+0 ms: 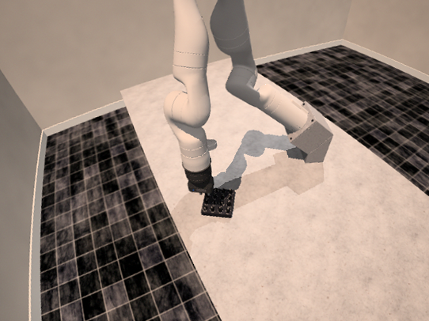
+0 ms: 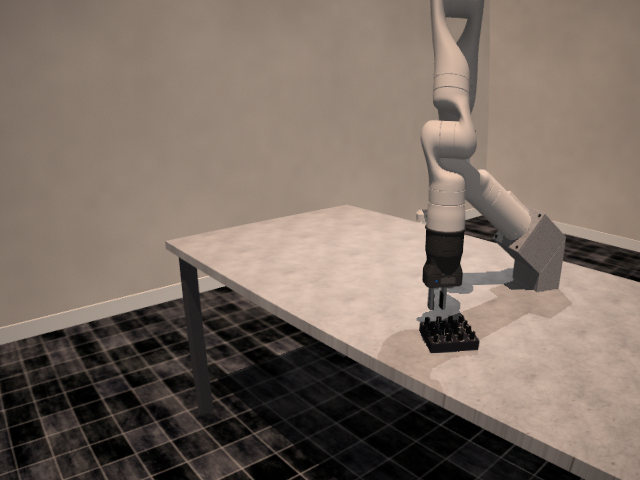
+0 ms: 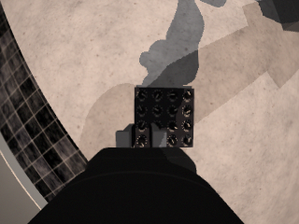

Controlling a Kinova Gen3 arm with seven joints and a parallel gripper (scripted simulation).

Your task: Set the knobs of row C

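The black knob box (image 1: 217,214) (image 2: 454,346) (image 3: 164,118) stands on the table with its knobs up, four by four. My gripper (image 2: 436,304) (image 3: 142,132) points down, its fingers partly open with nothing between them. In the exterior view the fingertips are above the knobs, over the box's far left part. In the wrist view the fingers lie across the lower left of the box, on either side of the lower left knob (image 3: 141,140), and the right finger hides the knob beside it. White marks ring the knobs, but names, exact line directions and the socket are too small or dark to read.
The arm's grey base (image 1: 312,140) (image 2: 540,253) stands on the table (image 1: 326,250) (image 2: 289,258), behind and to the right of the box. The arm's shadow falls over part of the box. The table's long edge runs left of the box in the top view.
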